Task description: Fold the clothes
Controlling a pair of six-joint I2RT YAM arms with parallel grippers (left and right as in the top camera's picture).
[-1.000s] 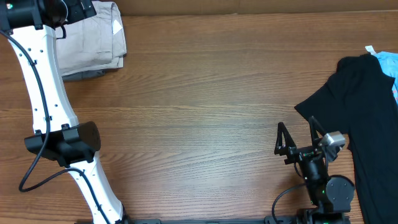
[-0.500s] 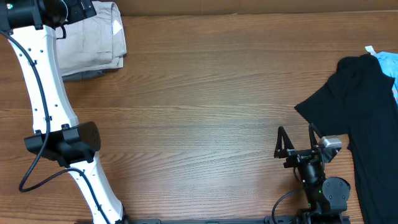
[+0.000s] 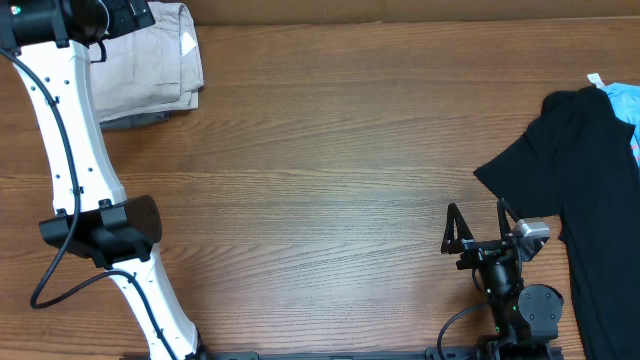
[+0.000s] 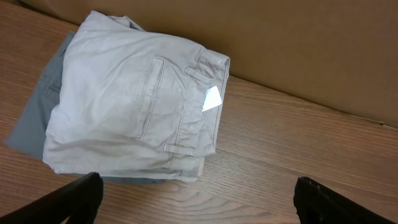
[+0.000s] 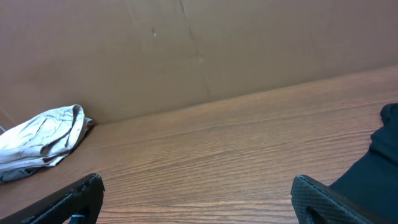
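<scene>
Folded pale beige shorts [image 3: 150, 55] with a small white tag lie at the table's far left corner, on top of folded grey shorts [image 3: 140, 118]. In the left wrist view the beige shorts [image 4: 130, 99] cover the grey shorts [image 4: 37, 106]. My left gripper [image 4: 196, 202] hovers above this stack, open and empty. A black T-shirt [image 3: 590, 180] lies unfolded at the right edge; its edge shows in the right wrist view [image 5: 373, 168]. My right gripper [image 3: 478, 225] is open and empty near the front edge, just left of the T-shirt.
A brown cardboard wall [image 5: 199, 50] runs along the table's far edge. A pale blue cloth [image 3: 625, 105] peeks out from under the T-shirt at the far right. The left arm's white links [image 3: 70, 150] stretch along the left side.
The right gripper drew back slightly toward the front edge between the earliest frame and half a second ago, and has held still since. The left arm and the clothes have not moved.
</scene>
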